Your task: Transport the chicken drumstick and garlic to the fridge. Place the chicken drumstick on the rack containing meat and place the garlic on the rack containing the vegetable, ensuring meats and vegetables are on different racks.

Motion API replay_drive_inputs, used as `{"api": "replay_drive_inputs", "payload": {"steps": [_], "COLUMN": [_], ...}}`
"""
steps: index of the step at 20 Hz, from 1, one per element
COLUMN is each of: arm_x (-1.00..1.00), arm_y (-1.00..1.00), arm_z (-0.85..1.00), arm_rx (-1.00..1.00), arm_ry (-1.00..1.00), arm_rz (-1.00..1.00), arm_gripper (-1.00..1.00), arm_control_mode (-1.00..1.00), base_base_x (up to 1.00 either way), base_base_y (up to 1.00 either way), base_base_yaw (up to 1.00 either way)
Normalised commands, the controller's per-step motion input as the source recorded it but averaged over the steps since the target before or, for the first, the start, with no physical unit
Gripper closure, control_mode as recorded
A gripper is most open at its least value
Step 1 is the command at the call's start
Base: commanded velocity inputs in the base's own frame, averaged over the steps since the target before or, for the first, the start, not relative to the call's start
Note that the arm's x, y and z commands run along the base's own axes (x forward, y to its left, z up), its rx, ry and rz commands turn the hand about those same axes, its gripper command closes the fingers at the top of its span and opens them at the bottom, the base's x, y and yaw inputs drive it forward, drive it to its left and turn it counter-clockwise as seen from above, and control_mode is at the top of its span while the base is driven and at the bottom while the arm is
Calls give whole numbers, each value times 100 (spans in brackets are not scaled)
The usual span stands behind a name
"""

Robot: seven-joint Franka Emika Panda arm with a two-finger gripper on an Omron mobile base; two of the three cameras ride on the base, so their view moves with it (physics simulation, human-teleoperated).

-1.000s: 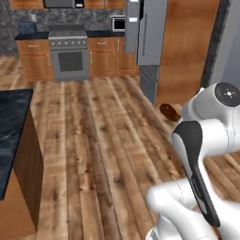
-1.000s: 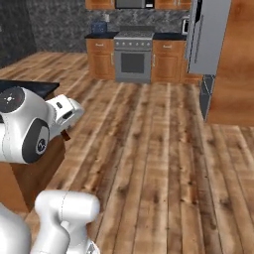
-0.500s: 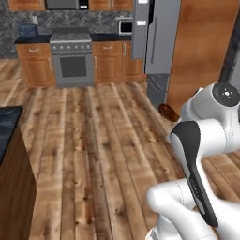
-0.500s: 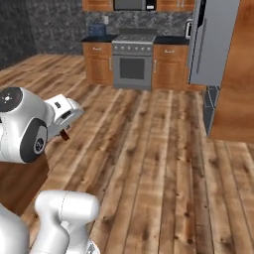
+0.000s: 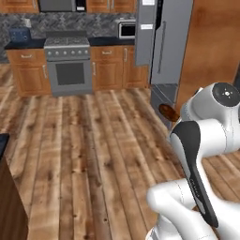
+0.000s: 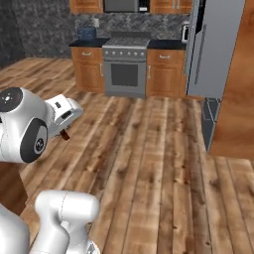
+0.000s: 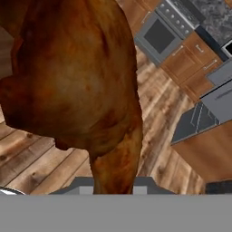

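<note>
The chicken drumstick point(image 7: 77, 77), reddish-brown, looms large in the hand view with its thin bone end running down between my fingers. My gripper point(image 6: 64, 132) is shut on it, held up in front of the arm above the wooden floor. From the left base view the drumstick point(image 5: 167, 111) pokes out beside the arm's white wrist. The grey fridge point(image 5: 165, 44) stands ahead on the right, its upper door point(image 5: 145, 33) swung open; it also shows as the fridge point(image 6: 214, 47) and the fridge point(image 7: 218, 103). The garlic is out of view.
A steel oven point(image 5: 69, 70) between wooden cabinets point(image 5: 110, 68) lines the back wall, with a microwave point(image 5: 126, 29) above the counter. A tall wooden panel point(image 5: 211, 51) flanks the fridge. A dark island corner point(image 5: 3, 140) sits at the far left. Wooden floor point(image 6: 149, 149) lies open ahead.
The whole picture has shifted as the base drove: fridge and oven are nearer and the island has slid off to the left. The drumstick stays in the shut gripper.
</note>
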Motion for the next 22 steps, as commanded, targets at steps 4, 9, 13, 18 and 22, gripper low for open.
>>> {"api": "replay_drive_inputs", "payload": {"steps": [4, 9, 13, 18, 22], "arm_x": [0, 0, 0, 0, 0], "arm_y": [0, 0, 0, 0, 0], "arm_z": [0, 0, 0, 0, 0], "arm_rx": [0, 0, 0, 0, 0], "arm_ry": [0, 0, 0, 0, 0], "arm_rz": [0, 0, 0, 0, 0], "arm_gripper": [100, 100, 100, 100, 100], "arm_control_mode": [100, 100, 100, 100, 100], "base_base_x": [100, 100, 100, 100, 100], "base_base_y": [13, 10, 1, 1, 0], "base_base_yaw": [4, 20, 30, 20, 6]}}
